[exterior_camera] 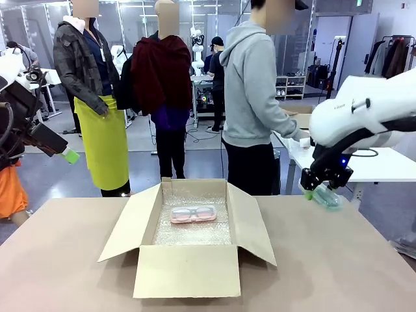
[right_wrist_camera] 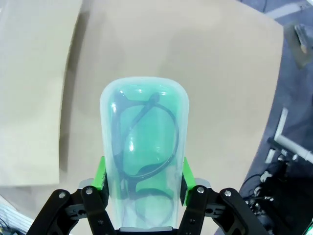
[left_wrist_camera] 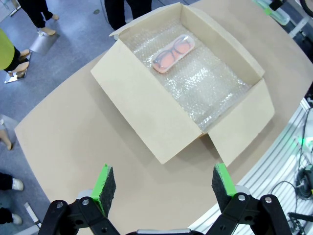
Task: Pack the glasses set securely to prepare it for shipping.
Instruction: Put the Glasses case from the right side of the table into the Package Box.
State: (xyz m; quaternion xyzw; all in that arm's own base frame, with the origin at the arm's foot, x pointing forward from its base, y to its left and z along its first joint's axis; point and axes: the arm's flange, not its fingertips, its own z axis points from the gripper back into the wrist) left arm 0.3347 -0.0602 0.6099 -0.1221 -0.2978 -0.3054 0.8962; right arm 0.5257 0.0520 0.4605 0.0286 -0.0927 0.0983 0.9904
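right gripper (exterior_camera: 322,184) was clamped on the mint green case (right_wrist_camera: 144,129), pads on its two long sides near one end, most of the case sticking out past the fingertips. it hung over the far right of the table (exterior_camera: 344,266), well apart from the box (exterior_camera: 185,270). the pink case (exterior_camera: 193,214) lay flat on the bubble wrap (exterior_camera: 192,235) inside the box, toward the far wall. left gripper (left_wrist_camera: 164,183) was spread wide and empty, up high on the left side, clear of the box.

risks, as i judged them: the grip was on smooth rounded plastic near one end, so the case could pivot or slip if swung fast. coming in low from the right, the free end could catch the raised right flap (exterior_camera: 255,224) and shove the box. dropped too far back, it would land on the pink case rather than beside it.

room: all four flaps were folded outward, top fully open. bare wrap lay between the pink case and the near wall, looked wide enough for the second case. bare table on the right for the approach.
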